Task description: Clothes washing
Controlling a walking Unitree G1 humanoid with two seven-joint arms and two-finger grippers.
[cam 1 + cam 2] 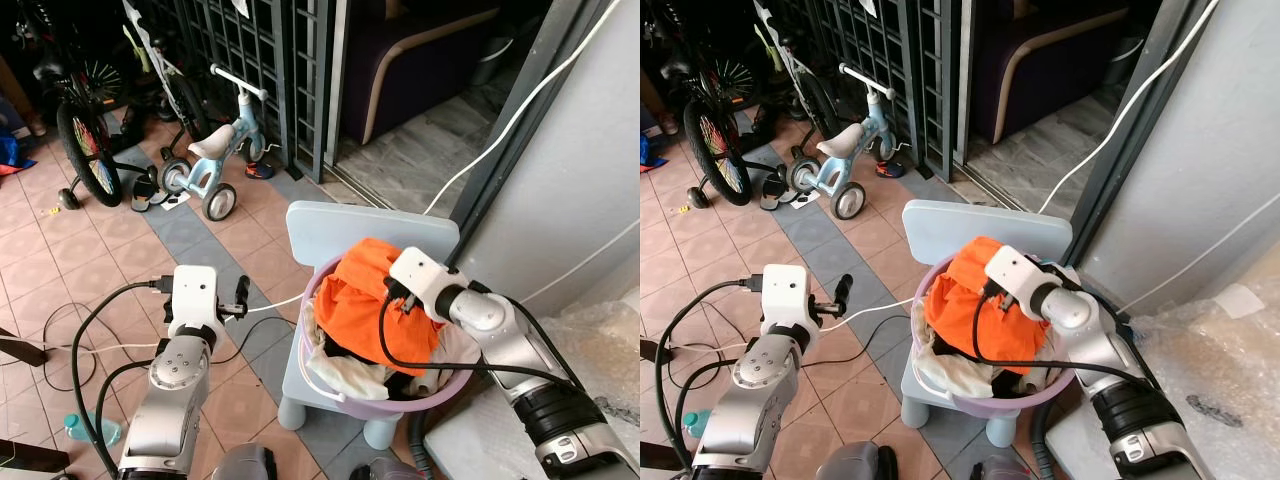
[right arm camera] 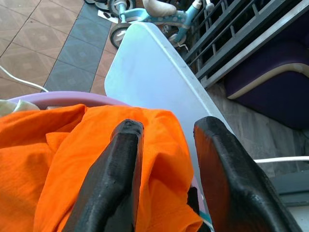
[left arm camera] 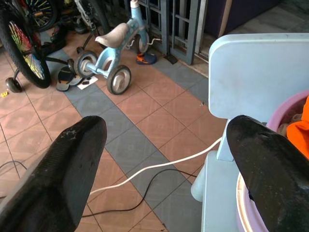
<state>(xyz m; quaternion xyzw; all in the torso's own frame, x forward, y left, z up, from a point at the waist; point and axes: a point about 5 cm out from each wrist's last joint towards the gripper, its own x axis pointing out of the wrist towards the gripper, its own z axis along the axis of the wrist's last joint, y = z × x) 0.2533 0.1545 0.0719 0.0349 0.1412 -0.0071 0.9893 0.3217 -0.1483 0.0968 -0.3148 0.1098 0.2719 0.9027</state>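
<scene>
Pinching a raised fold of soft, floppy orange cotton shirt (image 2: 63,159) heaped in the lilac plastic basin (image 1: 440,385) on the pale-blue kid's chair (image 1: 340,228): right hand (image 2: 166,159) half-open straddling it, left hand (image 3: 169,159) wide open, empty.

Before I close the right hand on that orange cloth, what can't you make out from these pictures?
- What lies under the orange cloth in the purple basin: covered by the cloth and a white garment.
- The chair seat and legs: mostly hidden by the basin.
- Right hand: whether its fingers actually pinch fabric; the cloth bunches between them.
- Left hand: open beside the chair, its fingers' lower parts cut off by the wrist view's edge.
</scene>
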